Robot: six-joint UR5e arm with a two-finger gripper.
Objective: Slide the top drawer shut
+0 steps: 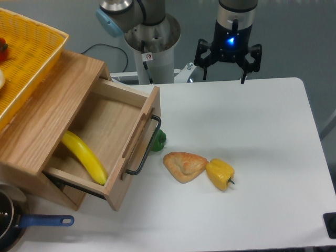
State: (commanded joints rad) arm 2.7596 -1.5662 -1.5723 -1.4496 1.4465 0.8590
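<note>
Hanging above the far edge of the white desk [252,157], the tool [227,67] has its fingers spread and holds nothing (blue light lit on its body). Top drawer [113,131] stands pulled well out of the oak cabinet [47,110], a banana [85,156] inside. Green pepper [157,140] sits just beside the black handle [147,149]. Pastry [184,166] touches a yellow pepper [220,174] mid-desk. Yellow basket [26,58] sits atop the cabinet.

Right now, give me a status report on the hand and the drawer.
Hand open, empty, up over the table's far edge. Drawer pulled out, banana inside. Green pepper against the drawer front by the handle, won't block closing.
</note>
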